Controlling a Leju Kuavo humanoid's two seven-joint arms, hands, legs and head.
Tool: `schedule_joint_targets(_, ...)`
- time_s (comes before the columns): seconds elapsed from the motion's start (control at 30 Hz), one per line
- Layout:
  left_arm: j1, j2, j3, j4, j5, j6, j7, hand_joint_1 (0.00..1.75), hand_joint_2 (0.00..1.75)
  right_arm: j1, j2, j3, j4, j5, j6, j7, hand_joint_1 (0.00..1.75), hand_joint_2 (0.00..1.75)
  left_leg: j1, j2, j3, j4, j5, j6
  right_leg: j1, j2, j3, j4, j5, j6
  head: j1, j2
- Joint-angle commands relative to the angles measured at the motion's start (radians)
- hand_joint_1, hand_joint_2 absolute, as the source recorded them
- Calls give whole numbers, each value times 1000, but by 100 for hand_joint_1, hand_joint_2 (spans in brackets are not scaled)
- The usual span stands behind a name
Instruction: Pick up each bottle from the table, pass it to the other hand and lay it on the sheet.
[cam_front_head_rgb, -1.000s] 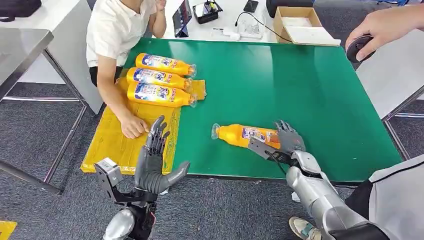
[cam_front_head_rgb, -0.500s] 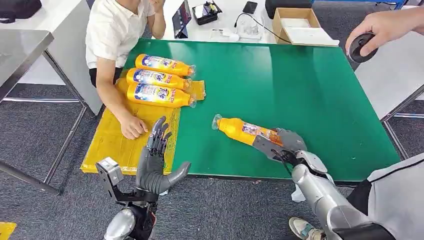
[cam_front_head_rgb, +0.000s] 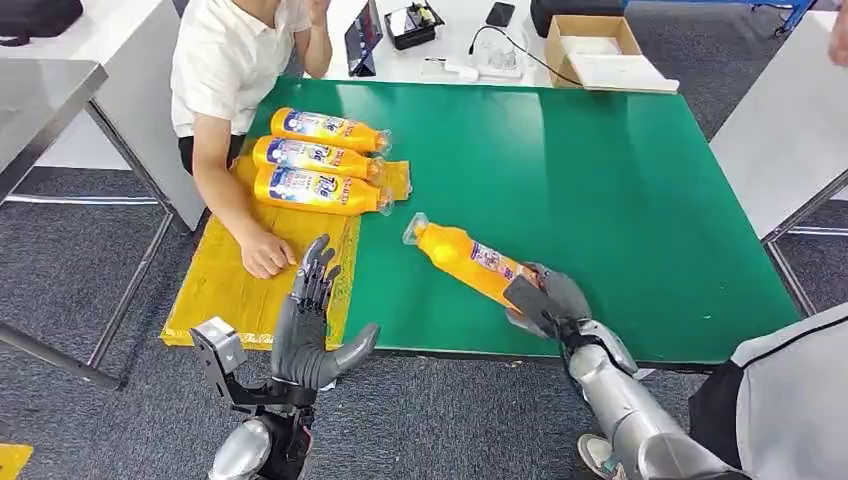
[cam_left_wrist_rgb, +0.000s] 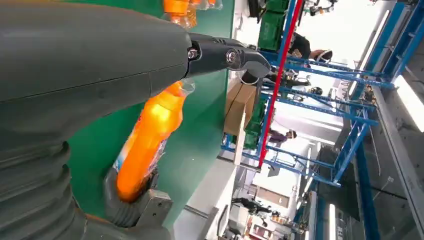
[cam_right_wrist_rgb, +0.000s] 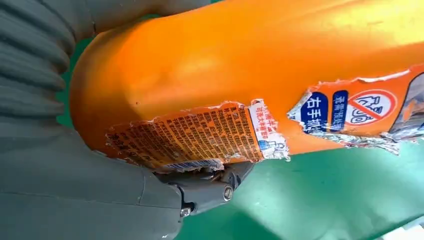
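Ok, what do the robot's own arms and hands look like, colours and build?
Both arms are silver metal with rounded, jointed shells. The left hand is dark grey with slim, darker segmented fingers and a thick grey thumb; a boxy silver block sits at its wrist. The right hand is the same grey, with a thin black cable at its wrist.

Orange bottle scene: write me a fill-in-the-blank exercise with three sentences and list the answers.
1. The right robot hand grips the base end of the ____ bottle.
2. ____ bottles lie on the yellow sheet.
3. The left robot hand holds ____.
Answers: orange; three; nothing
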Motion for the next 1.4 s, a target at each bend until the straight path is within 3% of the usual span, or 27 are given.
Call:
schedule_joint_targets(0.03, -19, 24, -15, 51, 3, 0, 0, 0, 175, 21, 17, -34, 9, -2, 8, 3, 173, 175, 0, 0, 2, -1, 0, -1, 0, 0, 2, -1, 0, -1, 0, 0)
schedule_joint_targets(0.3, -17, 23, -14, 50, 4, 0, 0, 0, 175, 29, 19, -43, -9, -22, 12, -19, 175, 175, 1, 0, 3, -1, 0, -1, 1, 0, 3, -1, -1, -2, 0, 0)
schedule_joint_targets(0.4, 33, 27, -5, 25, 49, -31, 28, 0, 175, 130, 46, -48, -194, -133, 50, -104, 175, 175, 1, 1, 4, -1, -1, -2, 2, 0, 4, -1, -1, -3, 0, 0)
schedule_joint_targets(0.53, 66, 57, -14, 29, 160, -142, 45, 0, 175, 299, 87, 6, -583, -300, 68, -106, 175, 175, 1, 2, 1, -1, -1, -1, 1, 2, 1, -1, -1, -2, 0, 0)
schedule_joint_targets(0.57, 68, 59, -11, 34, 156, -145, 35, 0, 175, 322, 94, 16, -640, -325, 58, -104, 175, 175, 2, 4, 5, -1, -4, -3, 2, 4, 4, -1, -3, -4, 0, 0)
schedule_joint_targets(0.7, 69, 54, 16, 53, 161, -149, 33, 0, 175, 403, 116, 73, -826, -379, -6, -132, 175, 175, 1, 0, -5, -1, -2, -2, 1, 1, -5, 0, -1, -2, 0, 0)
schedule_joint_targets(0.73, 52, 58, -1, 64, 169, -192, 45, 0, 175, 407, 110, 125, -859, -369, 5, -187, 175, 175, 1, 1, -3, -1, -3, -2, 1, 1, -3, 1, -2, -3, 0, 0)
schedule_joint_targets(1.0, -4, 23, -20, 119, 169, -203, 63, 0, 175, 376, 146, 274, -832, -354, -42, -219, 175, 175, 2, 1, -5, 0, -2, -2, 2, 1, -5, 1, -1, -3, 0, 0)
schedule_joint_targets(1.13, -2, 21, -20, 101, 180, -193, 52, 0, 175, 385, 151, 300, -849, -343, -125, -256, 175, 175, 2, 1, -2, -1, -2, -2, 2, 1, -2, -1, -2, -3, 0, 0)
schedule_joint_targets(1.4, -18, 34, -45, 68, 196, -220, 36, 0, 175, 336, 141, 350, -745, -354, -66, -210, 175, 175, 2, 1, -2, 0, -3, -2, 2, 1, -1, 0, -3, -3, 0, 0)
